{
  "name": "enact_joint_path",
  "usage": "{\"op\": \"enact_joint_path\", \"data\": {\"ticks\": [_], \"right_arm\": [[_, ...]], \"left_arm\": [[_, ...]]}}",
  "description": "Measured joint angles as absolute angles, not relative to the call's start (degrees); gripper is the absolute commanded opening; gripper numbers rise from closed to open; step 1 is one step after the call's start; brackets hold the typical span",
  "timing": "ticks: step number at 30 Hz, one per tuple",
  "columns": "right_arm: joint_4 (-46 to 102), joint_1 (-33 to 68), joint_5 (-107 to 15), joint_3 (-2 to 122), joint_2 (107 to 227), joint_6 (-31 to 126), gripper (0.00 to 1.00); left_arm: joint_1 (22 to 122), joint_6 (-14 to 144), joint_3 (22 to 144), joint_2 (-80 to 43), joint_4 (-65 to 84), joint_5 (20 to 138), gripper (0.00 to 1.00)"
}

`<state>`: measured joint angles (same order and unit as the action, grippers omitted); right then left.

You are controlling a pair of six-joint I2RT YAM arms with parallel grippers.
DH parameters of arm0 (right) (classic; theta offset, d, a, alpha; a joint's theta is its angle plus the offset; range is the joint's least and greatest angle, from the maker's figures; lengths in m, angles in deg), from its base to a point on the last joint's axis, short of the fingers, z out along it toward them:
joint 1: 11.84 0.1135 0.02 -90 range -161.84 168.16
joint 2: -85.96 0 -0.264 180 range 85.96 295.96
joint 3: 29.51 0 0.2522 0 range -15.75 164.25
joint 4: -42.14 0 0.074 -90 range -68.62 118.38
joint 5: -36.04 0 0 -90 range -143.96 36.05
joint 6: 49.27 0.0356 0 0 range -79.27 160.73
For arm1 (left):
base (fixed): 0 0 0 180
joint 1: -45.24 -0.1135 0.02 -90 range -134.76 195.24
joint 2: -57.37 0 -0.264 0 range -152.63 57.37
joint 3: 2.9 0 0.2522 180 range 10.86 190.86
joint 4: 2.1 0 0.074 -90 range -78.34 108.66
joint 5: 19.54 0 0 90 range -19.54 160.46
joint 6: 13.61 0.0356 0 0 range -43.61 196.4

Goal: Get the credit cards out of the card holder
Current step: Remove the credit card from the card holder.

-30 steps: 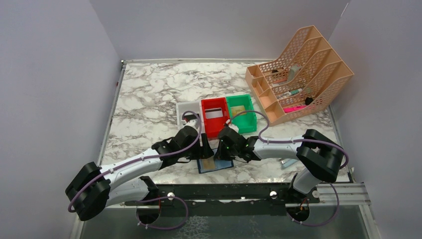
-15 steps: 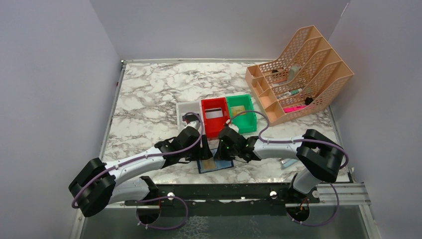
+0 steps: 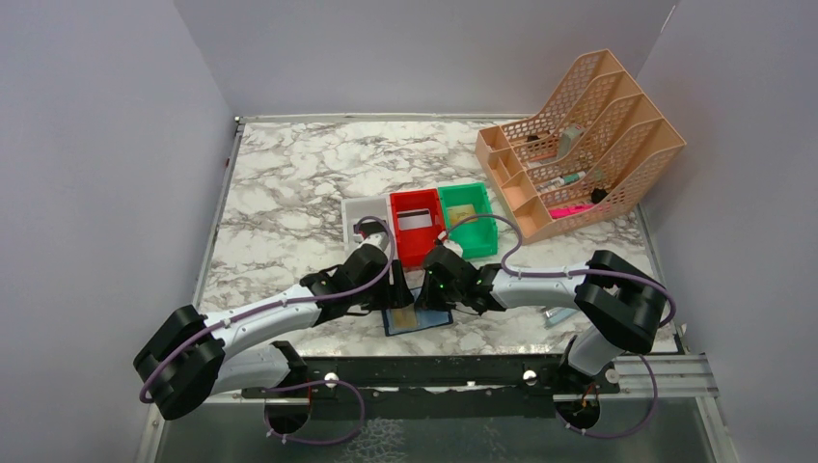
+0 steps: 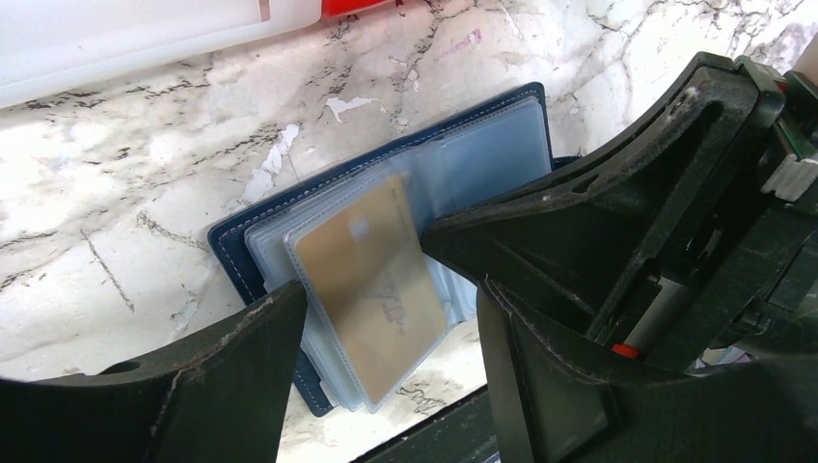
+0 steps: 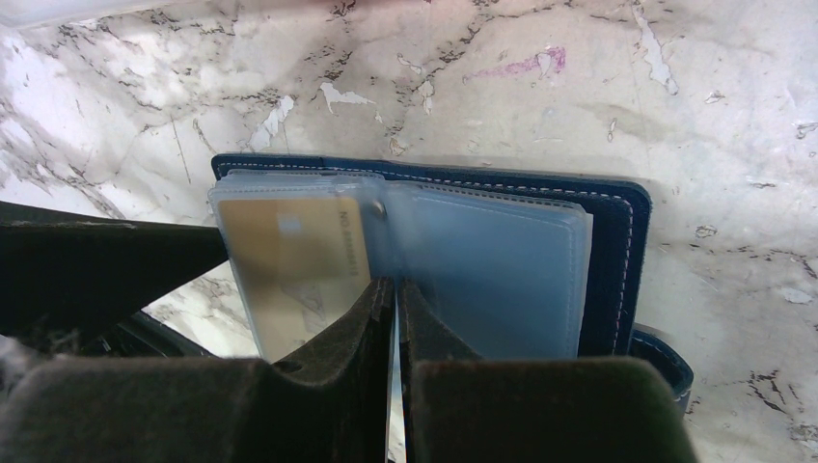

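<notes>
Left gripper: spread wide, nothing held, one finger on either side of gold card.

Right gripper: closed to thin slit, tips down on clear sleeves at fold, just right of gold card. Cannot tell whether sleeve edge pinched.

Gold card: inside front sleeve, left half of card holder.

Card holder: lying open and flat on marble table, near edge, under both grippers.

Beyond: white bin, red bin, green bin in row. Peach organiser at far right.
</notes>
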<state>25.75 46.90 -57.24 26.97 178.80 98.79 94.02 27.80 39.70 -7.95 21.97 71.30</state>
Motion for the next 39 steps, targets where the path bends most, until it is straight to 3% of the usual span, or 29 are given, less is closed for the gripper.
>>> {"op": "enact_joint_path", "data": {"ticks": [21, 39], "right_arm": [[26.16, 46.39, -56.55, 26.01, 177.47, 98.9, 0.17], [10.51, 44.73, -65.4, 16.5, 156.22, 104.74, 0.26]], "left_arm": [[94.87, 29.13, 41.43, -8.54, 17.77, 76.31, 0.68], [96.75, 28.52, 43.39, -16.34, 7.78, 81.69, 0.66]]}}
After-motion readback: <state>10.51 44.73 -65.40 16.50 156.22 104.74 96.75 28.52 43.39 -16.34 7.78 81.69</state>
